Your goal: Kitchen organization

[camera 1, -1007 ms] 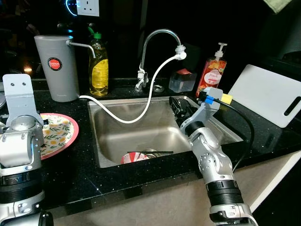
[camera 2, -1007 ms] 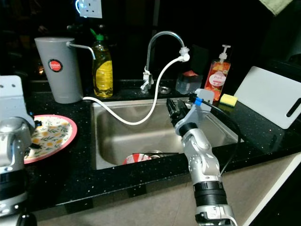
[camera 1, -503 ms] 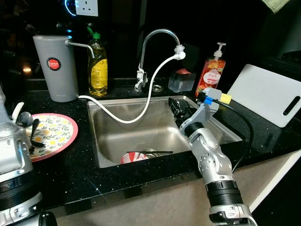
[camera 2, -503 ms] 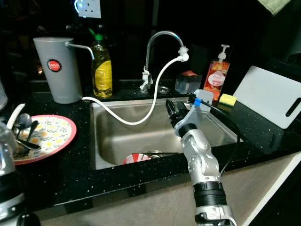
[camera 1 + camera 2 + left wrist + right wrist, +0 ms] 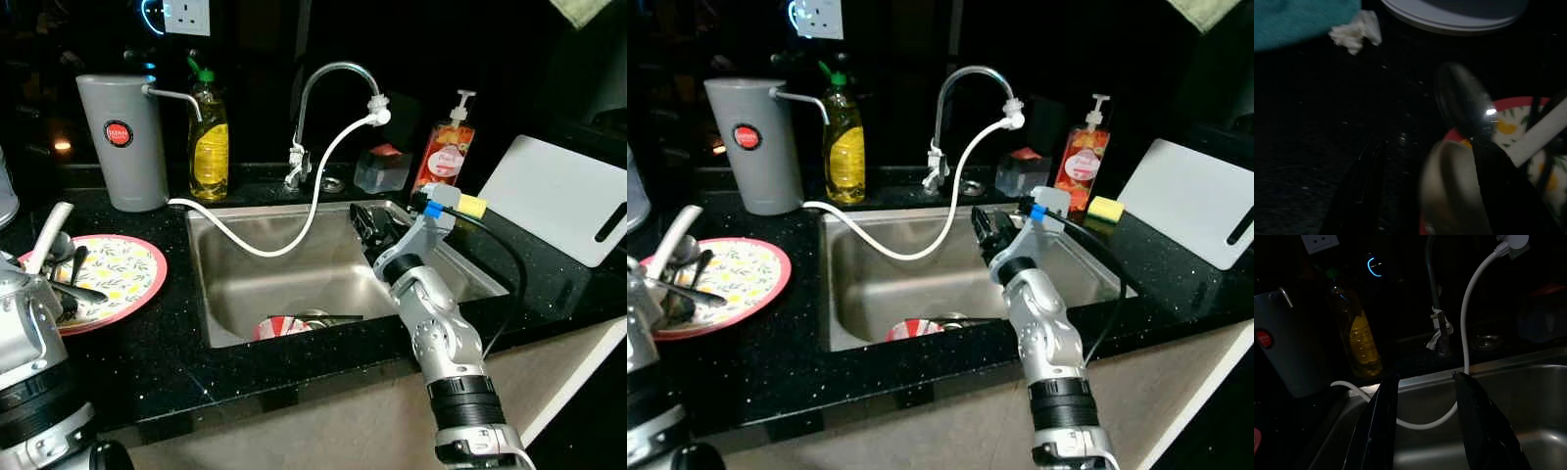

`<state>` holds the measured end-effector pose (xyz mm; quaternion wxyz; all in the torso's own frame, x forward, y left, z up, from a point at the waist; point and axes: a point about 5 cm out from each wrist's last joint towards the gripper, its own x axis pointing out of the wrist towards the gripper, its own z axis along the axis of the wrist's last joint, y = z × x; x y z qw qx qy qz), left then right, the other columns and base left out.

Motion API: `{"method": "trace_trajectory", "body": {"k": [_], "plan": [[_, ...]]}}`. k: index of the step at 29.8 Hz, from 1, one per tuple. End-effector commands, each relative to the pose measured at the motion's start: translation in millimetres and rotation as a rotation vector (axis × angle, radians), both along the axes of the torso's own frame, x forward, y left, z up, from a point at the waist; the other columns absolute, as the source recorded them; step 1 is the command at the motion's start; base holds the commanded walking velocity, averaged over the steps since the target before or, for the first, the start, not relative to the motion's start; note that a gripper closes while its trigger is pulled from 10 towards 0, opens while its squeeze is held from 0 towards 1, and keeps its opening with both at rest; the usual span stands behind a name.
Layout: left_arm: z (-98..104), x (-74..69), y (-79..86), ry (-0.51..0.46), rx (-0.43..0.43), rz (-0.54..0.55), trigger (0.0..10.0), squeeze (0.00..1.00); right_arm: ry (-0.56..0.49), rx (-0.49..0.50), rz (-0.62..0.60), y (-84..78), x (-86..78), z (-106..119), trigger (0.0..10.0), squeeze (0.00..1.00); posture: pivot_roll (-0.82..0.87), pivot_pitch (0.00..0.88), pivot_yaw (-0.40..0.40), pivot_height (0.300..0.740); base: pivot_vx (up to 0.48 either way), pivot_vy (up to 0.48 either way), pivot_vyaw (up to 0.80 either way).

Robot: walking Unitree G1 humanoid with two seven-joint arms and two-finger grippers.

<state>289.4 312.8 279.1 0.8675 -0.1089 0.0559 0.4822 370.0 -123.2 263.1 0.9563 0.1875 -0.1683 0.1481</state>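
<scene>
Floral plate (image 5: 118, 279), bearing spoons (image 5: 61, 257), lies near the counter's left edge; left gripper (image 5: 1425, 191) jaws are parted beside a spoon. Right gripper (image 5: 1425, 426) is held open, ungrasping, over the sink (image 5: 294, 274).

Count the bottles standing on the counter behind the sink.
2: a yellow dish-soap bottle with a green cap left of the tap, and a red pump soap bottle right of it. Others may be hidden in the dark.
</scene>
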Motion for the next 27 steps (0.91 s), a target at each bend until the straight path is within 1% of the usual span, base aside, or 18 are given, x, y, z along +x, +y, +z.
{"method": "trace_trajectory", "body": {"k": [1, 12, 14, 15, 16, 17, 18, 27], "plan": [[-2, 5.9, -4.7, -0.011, -0.059, -0.041, 10.0, 0.0, 0.015, 0.007, -0.008, -3.4, 0.2, -4, 10.0, 0.0, 0.11, 0.034, -0.089, 0.74, 0.0, 0.0, 0.0], [-12, 7.3, -9.4, 0.024, -0.089, -0.068, 10.0, 0.0, 0.013, 0.011, -0.007, -3.1, 0.1, -3, 10.0, 0.0, 0.11, 0.028, -0.086, 0.74, 0.0, 0.0, 0.0], [-17, 7.0, -9.7, 0.031, -0.115, -0.067, 10.0, 0.0, 0.012, 0.012, -0.006, -3.0, 0.3, -3, 10.0, 0.0, 0.11, 0.027, -0.087, 0.74, 0.0, 0.0, 0.0], [-17, 7.0, -9.7, 0.031, -0.115, -0.067, 10.0, 0.0, 0.012, 0.012, -0.006, -3.0, 0.3, -3, 10.0, 0.0, 0.11, 0.027, -0.087, 0.74, 0.0, 0.0, 0.0], [-20, 6.5, -8.4, 0.034, -0.133, -0.062, 8.2, 0.0, 0.01, 0.013, -0.005, -2.7, 0.6, -2, 10.0, 0.0, 0.11, 0.026, -0.086, 0.74, 0.0, 0.0, 0.0], [-20, 6.5, -8.4, 0.034, -0.133, -0.062, 8.2, 0.0, 0.01, 0.013, -0.005, -2.7, 0.6, -2, 10.0, 0.0, 0.11, 0.026, -0.086, 0.74, 0.0, 0.0, 0.0], [-21, 6.2, -6.8, 0.035, -0.141, -0.058, 0.0, 0.0, 0.01, 0.014, -0.005, -2.6, 0.7, -2, 10.0, 0.0, 0.11, 0.026, -0.086, 0.74, 0.0, 0.0, 0.0], [-21, 6.4, -5.6, 0.025, -0.149, -0.058, 0.0, 0.0, 0.012, 0.017, -0.008, -3.3, 0.5, -3, 10.0, 0.0, 0.11, 0.028, -0.087, 0.74, 0.0, 0.0, 0.0]]}}
